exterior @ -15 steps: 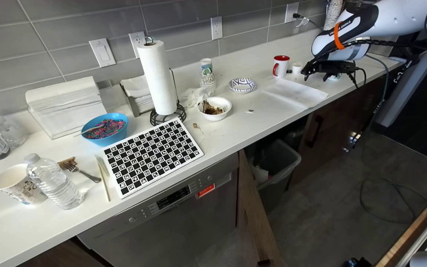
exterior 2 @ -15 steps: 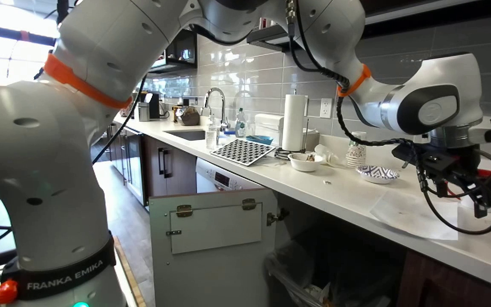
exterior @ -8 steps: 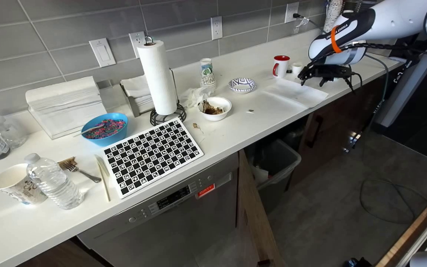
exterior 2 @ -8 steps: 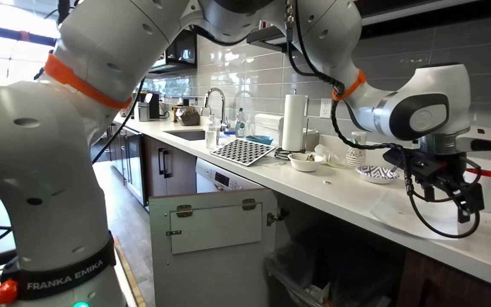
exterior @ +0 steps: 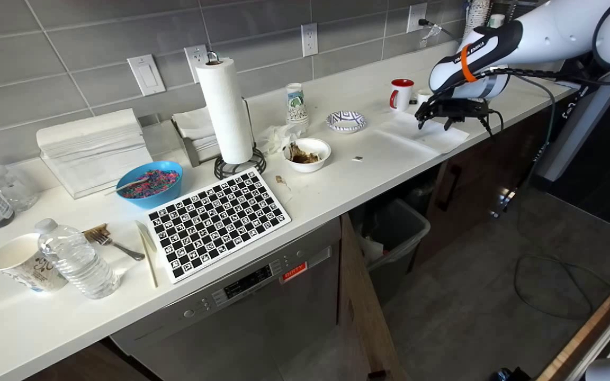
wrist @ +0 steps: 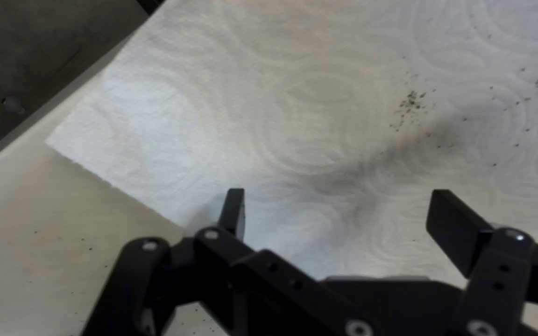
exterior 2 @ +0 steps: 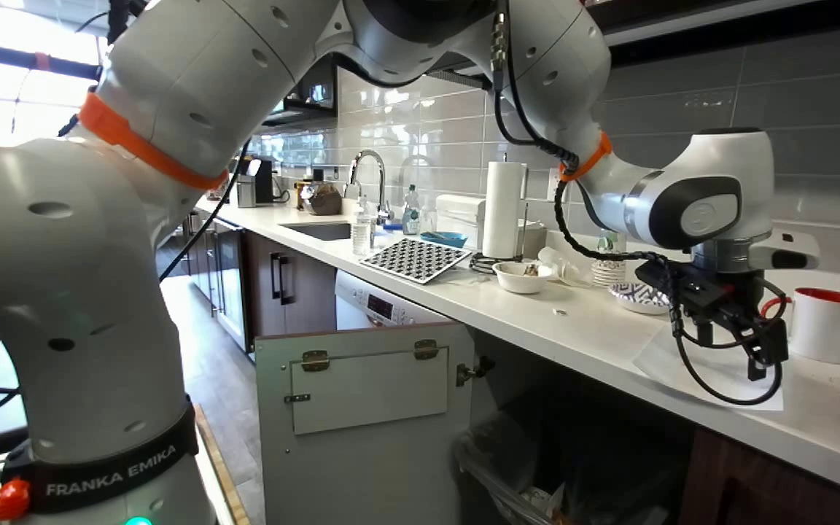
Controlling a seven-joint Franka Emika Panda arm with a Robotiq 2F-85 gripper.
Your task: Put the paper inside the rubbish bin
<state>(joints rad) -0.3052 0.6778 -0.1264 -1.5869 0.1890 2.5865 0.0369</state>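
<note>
The paper [wrist: 297, 107] lies nearly flat on the counter [wrist: 35, 233], directly beneath the gripper [wrist: 336, 204], whose fingers stand wide apart with nothing pinched between them; how far the tips hang above the sheet is hard to tell. In the wrist view most of the sheet spreads from the fingers toward twelve o'clock, one corner between nine and ten, its finely ragged edge running toward four until the gripper's body hides it. In an exterior view it looks longer from ten to four o'clock, though the slant makes that uncertain. It is thin, white, embossed with swirls, with dark specks [wrist: 410, 103] toward one o'clock.

My judgement: a descent and pinch come next, and so flat a sheet may slip rather than bunch.

From the paper, the red-lined white mug [exterior: 403, 98] stands at eleven, the patterned bowl [exterior: 347, 126] near nine. The rectangular grey rubbish bin [exterior: 408, 219], with a filmy liner [exterior 2: 500, 443], sits below counter height, between six and seven.
</note>
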